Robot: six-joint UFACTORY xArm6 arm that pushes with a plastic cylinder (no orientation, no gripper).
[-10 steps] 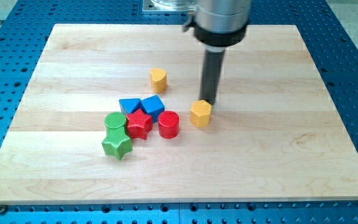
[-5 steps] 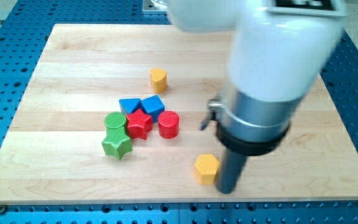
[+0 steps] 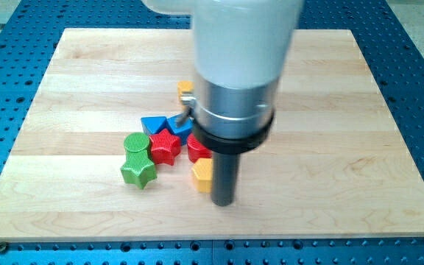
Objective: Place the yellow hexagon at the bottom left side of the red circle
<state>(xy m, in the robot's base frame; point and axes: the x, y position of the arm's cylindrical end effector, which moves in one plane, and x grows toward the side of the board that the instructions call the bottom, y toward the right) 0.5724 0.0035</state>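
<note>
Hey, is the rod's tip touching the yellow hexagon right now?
Touching, as far as the camera view shows: my tip sits flush against the right side of the yellow hexagon, with no board showing between them.

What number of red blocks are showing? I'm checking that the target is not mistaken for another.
2. The red star sits right of the green blocks. The red circle is right of it, partly hidden behind my arm, just above the yellow hexagon.
</note>
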